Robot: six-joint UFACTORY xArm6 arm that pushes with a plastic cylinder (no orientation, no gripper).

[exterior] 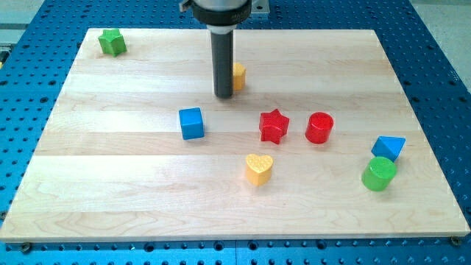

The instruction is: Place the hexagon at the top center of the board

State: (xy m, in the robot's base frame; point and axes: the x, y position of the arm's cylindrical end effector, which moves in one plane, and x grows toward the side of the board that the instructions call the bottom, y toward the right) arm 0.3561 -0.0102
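Observation:
The yellow-orange hexagon (238, 75) lies near the top centre of the wooden board (110, 162), mostly hidden behind my rod. My tip (223, 95) rests on the board just left of and slightly below the hexagon, touching or nearly touching its left side. The rod rises straight up to the arm at the view's top.
A green star (112, 42) sits at the top left corner. A blue cube (191, 123), a red star (274, 126) and a red cylinder (319, 127) lie mid-board. A yellow heart (258, 168) is lower centre. A blue triangular block (388, 147) and a green cylinder (379, 174) are at right.

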